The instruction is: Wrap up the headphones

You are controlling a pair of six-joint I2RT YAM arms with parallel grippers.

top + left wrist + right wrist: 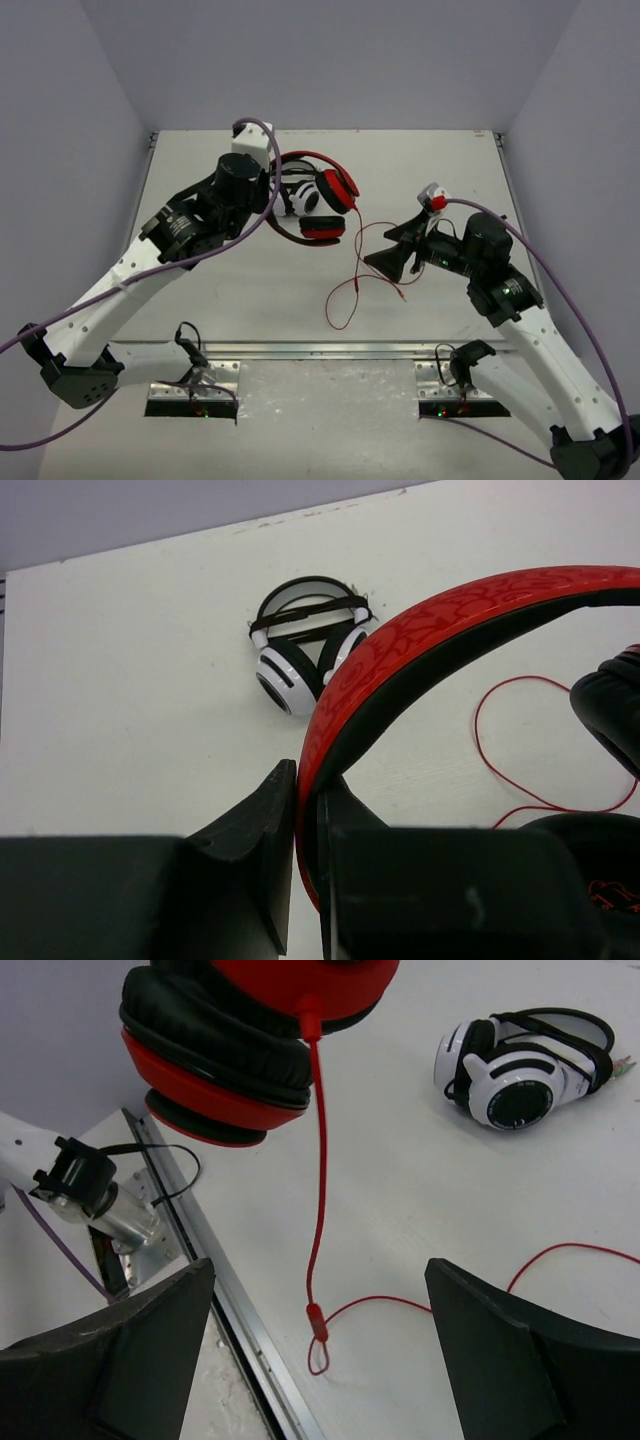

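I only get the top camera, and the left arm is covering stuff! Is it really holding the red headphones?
Observer: Yes. The left wrist view shows the left fingers shut on the red headphones, pinching the headband.
Operator: Is the other arm grabbing the red cable?
Observer: No. In the right wrist view the right fingers stand wide apart. The red cable hangs from an ear cup ahead of the gap, untouched.
Operator: What's the white thing peeking out by the left arm?
Observer: White-and-black headphones, lying on the table apart from the red pair.
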